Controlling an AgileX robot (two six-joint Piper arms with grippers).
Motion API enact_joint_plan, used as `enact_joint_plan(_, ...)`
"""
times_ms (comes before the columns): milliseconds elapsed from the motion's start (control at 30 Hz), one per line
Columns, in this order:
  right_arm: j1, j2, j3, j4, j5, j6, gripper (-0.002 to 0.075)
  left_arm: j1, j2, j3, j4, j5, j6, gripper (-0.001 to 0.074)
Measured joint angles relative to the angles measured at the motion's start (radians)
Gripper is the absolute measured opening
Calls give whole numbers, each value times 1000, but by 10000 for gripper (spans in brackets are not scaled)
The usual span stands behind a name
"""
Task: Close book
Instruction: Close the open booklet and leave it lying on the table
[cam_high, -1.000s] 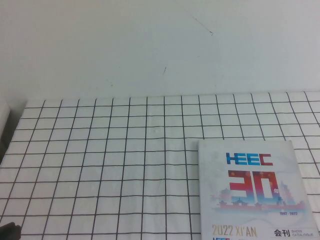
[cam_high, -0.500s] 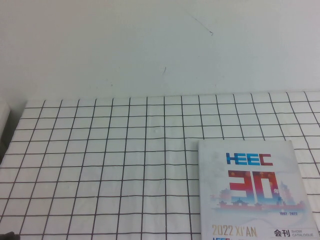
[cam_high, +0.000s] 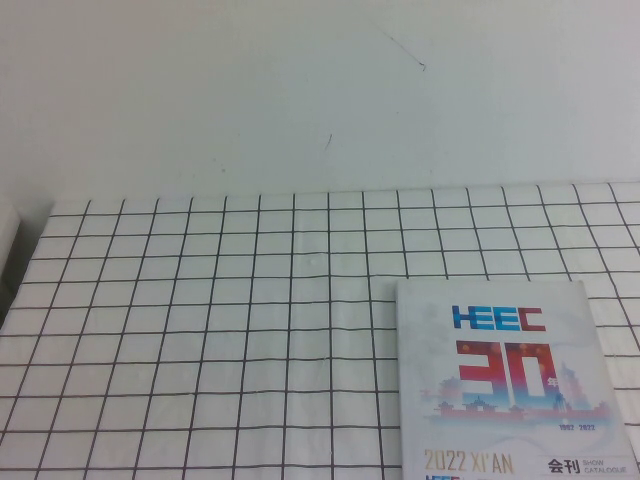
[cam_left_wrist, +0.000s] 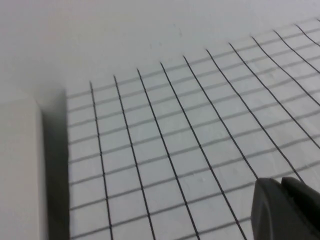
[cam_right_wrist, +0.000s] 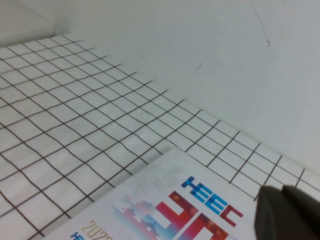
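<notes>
Left gripper (cam_left_wrist: 285, 210) hung over bare gridded cloth (cam_high: 200, 330), right gripper (cam_right_wrist: 287, 212) beside the book (cam_high: 515, 385). How far either was open could not be told, and no load showed. The book, at 5 o'clock, lay shut, cover up. A further push would likely slide it or wrinkle the cloth. Wall (cam_high: 300, 90) at 12 o'clock.

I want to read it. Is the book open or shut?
Shut: the book lies flat, cover up, no pages showing; left end effector hovers over grid cloth, right end effector near the book.
</notes>
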Motion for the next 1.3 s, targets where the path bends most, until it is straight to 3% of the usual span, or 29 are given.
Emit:
enact_joint_plan(133, 0, 0, 2, 2, 0, 0, -3, 78, -84, 111, -6, -147, 39, -3)
enact_joint_plan(400, 0, 0, 2, 2, 2, 0, -3, 173, -213, 336, -59, -161, 21, -3)
enact_joint_plan(1300, 0, -1, 37, 2, 49, 0, -3, 192, -218, 341, -61, -165, 22, -3)
